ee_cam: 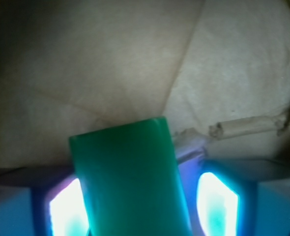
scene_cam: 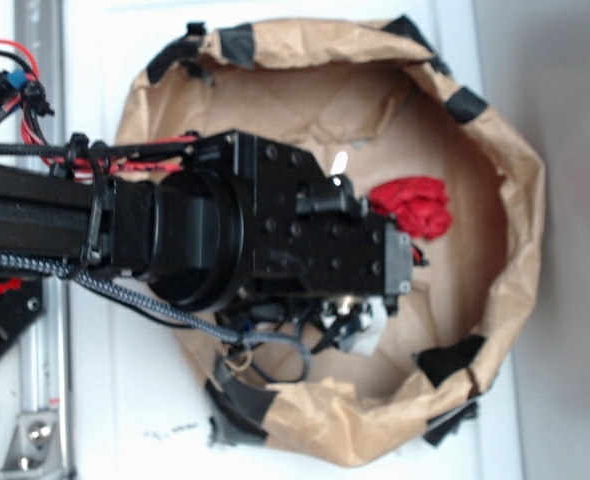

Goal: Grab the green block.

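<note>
The black arm [scene_cam: 75, 235] reaches in from the side and ends in the gripper [ee_cam: 144, 204]. Its two glowing fingers [ee_cam: 216, 204] stand on either side of the green block [ee_cam: 130, 182], which sits between them, nearer one finger.

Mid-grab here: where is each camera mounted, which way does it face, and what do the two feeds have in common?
Exterior: sits above the scene looking down on the brown paper nest; the black arm reaches in from the left and covers the middle, with the red paper ball beside its head.
Wrist: rides on the gripper looking along the fingers at the green block, which lies between them over the paper.
Shared: the crumpled brown paper and the gripper; the block is hidden from the exterior view.
</note>
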Tool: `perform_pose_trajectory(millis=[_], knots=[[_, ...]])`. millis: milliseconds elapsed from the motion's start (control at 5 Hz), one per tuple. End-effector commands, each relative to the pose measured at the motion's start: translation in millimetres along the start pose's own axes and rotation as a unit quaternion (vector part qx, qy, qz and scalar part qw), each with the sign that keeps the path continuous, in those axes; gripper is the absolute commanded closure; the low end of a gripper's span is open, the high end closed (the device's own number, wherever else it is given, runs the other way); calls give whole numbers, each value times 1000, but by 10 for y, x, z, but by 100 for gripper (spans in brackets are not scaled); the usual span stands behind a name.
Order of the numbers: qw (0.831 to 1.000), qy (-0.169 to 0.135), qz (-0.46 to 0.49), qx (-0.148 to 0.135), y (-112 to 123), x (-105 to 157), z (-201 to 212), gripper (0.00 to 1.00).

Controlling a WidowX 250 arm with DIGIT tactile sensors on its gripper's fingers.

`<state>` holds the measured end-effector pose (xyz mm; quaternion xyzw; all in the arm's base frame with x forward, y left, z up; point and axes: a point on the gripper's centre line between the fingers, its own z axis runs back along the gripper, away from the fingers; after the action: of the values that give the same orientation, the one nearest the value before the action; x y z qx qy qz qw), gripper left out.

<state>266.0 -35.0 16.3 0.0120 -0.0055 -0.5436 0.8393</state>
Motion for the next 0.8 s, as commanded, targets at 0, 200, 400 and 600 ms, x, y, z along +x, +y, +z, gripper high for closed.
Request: perform_pose_trajectory(millis=[0,200,400,600], knots=[[983,-19,175,58,202,-81,260,100],[953,-30,298,48,332,-166,632,100],[907,-40,419,-7,359,-228,956,100],[847,-25,530,-35,296,-222,1101,100]])
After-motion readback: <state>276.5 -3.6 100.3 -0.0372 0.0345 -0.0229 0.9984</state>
